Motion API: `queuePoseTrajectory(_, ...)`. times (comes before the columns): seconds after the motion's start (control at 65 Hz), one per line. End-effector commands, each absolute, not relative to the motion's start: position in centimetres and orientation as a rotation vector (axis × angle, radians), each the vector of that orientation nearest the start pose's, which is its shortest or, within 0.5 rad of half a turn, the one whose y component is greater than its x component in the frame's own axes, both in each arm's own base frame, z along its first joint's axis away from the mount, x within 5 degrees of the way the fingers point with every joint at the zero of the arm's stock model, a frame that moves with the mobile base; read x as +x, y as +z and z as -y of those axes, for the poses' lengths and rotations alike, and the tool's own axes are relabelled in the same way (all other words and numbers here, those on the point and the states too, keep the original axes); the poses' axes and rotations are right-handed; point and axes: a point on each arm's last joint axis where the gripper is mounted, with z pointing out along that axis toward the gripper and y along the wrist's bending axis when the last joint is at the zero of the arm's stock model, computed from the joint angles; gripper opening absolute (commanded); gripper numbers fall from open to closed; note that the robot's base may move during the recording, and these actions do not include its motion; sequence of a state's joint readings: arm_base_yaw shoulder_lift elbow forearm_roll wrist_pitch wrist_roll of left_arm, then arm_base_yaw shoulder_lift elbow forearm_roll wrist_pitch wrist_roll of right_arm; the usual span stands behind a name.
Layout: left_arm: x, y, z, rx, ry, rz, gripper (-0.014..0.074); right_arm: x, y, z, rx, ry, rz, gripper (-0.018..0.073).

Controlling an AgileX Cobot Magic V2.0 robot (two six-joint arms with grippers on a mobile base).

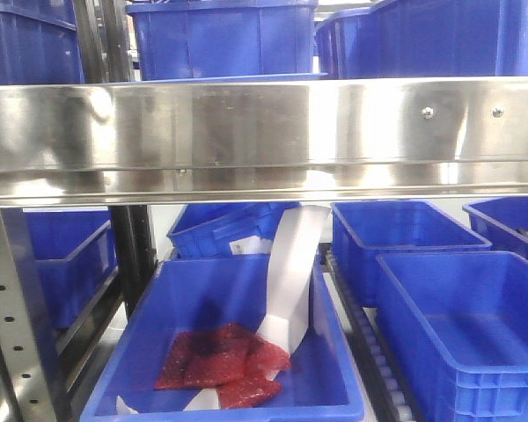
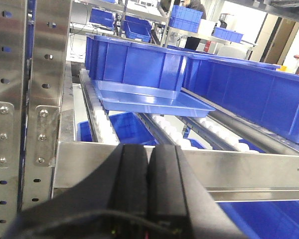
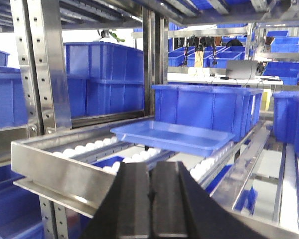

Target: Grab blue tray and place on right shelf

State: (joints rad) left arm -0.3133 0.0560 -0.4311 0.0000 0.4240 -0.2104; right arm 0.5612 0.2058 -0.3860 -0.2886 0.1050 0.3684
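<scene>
The blue tray [image 2: 149,97] lies flat on the white rollers of the steel rack, just in front of a deep blue bin [image 2: 134,62]. It shows again in the right wrist view as the blue tray [image 3: 174,135], a short way beyond the front rail. The shelf's wide steel front rail [image 1: 264,132], with two screws at its right, crosses the front view. My left gripper [image 2: 148,152] is shut and empty, low before the rail and short of the tray. My right gripper [image 3: 152,169] is also shut and empty, and likewise short of the tray.
Deep blue bins [image 1: 220,35] stand on the shelf behind the rail. Below it, a bin [image 1: 229,352] holds red packets and a white strip, with more bins [image 1: 462,325] to the right. Perforated uprights [image 2: 45,89] [image 3: 40,64] flank the roller lanes [image 2: 97,117].
</scene>
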Motion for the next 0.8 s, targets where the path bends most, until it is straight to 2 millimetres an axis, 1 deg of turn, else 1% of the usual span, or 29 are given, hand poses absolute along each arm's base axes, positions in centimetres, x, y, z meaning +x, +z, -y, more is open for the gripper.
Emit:
queuePoseTrajectory(0.0, 2.3, 32.8, 0.8, 0.082, -0.434, -1.443, -0.0048, 4.8, 32.3, -2.5, -0.246, 0.506, -1.315, 0.0042)
queuePoseTrajectory(0.062, 2.3, 32.8, 0.7, 0.081, -0.432, -1.443, -0.0048, 4.9, 30.8, -2.0, -0.190, 0.421, -1.327, 0.0042)
queuePoseTrajectory(0.154, 2.3, 32.8, 0.7, 0.081, -0.432, -1.443, -0.0048, 4.9, 28.8, -1.1, -0.155, 0.179, -1.298, 0.0042)
queuePoseTrajectory(0.2, 2.3, 32.8, 0.7, 0.081, -0.432, -1.443, -0.0048, 4.9, 27.8, -0.7, -0.119, 0.101, -1.294, 0.0042)
queuePoseTrajectory(0.308, 2.3, 32.8, 0.7, 0.081, -0.432, -1.443, -0.0048, 4.9, 25.7, -0.2, -0.045, 0.028, -1.307, 0.0042)
queuePoseTrajectory(0.4, 2.3, 32.8, 0.7, 0.081, -0.432, -1.443, -0.0048, 4.8, 23.9, -0.1, -0.014, 0.013, -1.310, 0.0042)
queuePoseTrajectory(0.477, 2.3, 32.8, 0.7, 0.081, -0.432, -1.443, -0.0048, 5.2, 22.4, -0.1, -0.011, 0.010, -1.319, 0.0042)
queuePoseTrajectory(0.539, 2.3, 32.8, 0.7, 0.081, -0.432, -1.443, -0.0048, 5.2, 22.1, -0.1, -0.013, 0.011, -1.371, 0.0042)
queuePoseTrajectory(0.785, 2.3, 32.8, 0.7, 0.081, -0.432, -1.443, -0.0048, 5.3, 22.0, -0.1, -0.013, 0.011, -1.382, 0.0042)
